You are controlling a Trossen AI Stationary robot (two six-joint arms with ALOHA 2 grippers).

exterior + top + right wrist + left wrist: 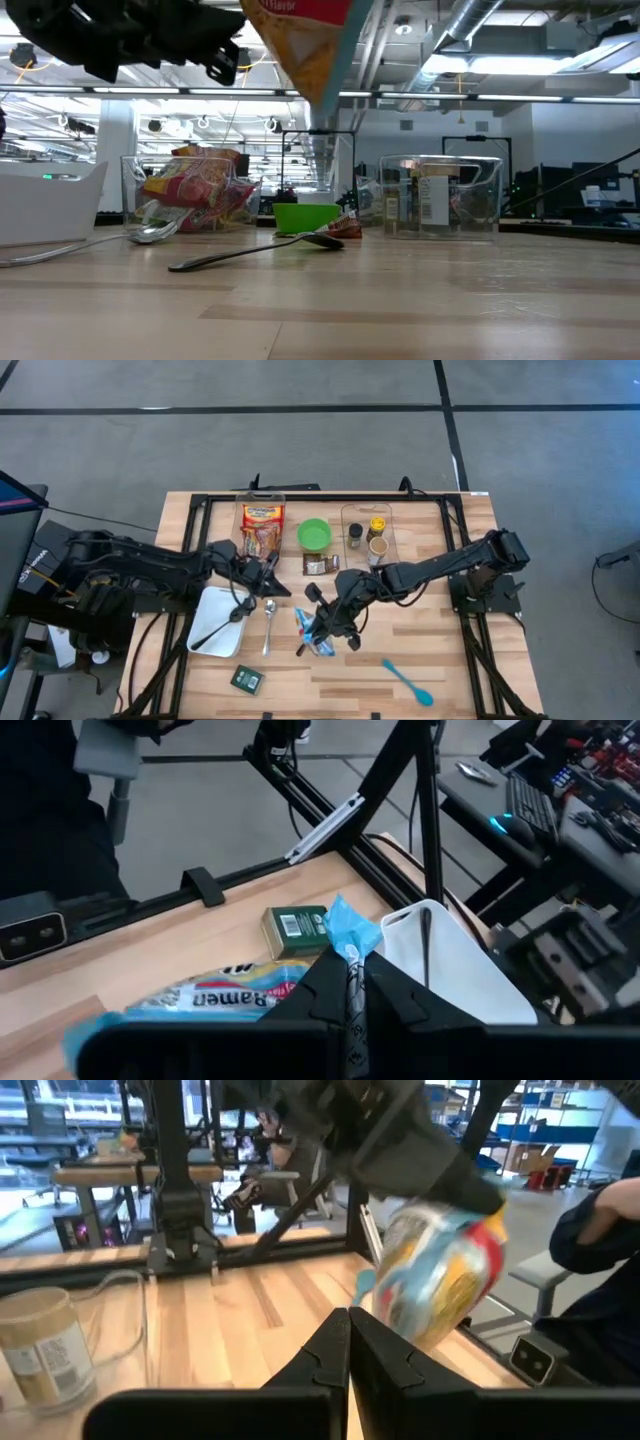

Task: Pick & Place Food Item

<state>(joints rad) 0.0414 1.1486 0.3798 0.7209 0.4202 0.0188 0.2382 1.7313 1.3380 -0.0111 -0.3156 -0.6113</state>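
Foil ramen packet [225, 995] is clamped in your right gripper [322, 622] and lifted off the table; placing remains. Your left gripper [268, 575] waits with fingers together above the white tray [205, 632].

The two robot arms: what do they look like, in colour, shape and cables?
Both arms are black and built of jointed segments. The left arm looks bulkier, with loose black cables near its base. The right arm is slimmer. Each claw ends in two dark, angular fingers.

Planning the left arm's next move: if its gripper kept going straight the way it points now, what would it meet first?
Likely the ramen packet hanging from the shut right gripper. It lies directly ahead of the shut left gripper, though depth is hard to judge.
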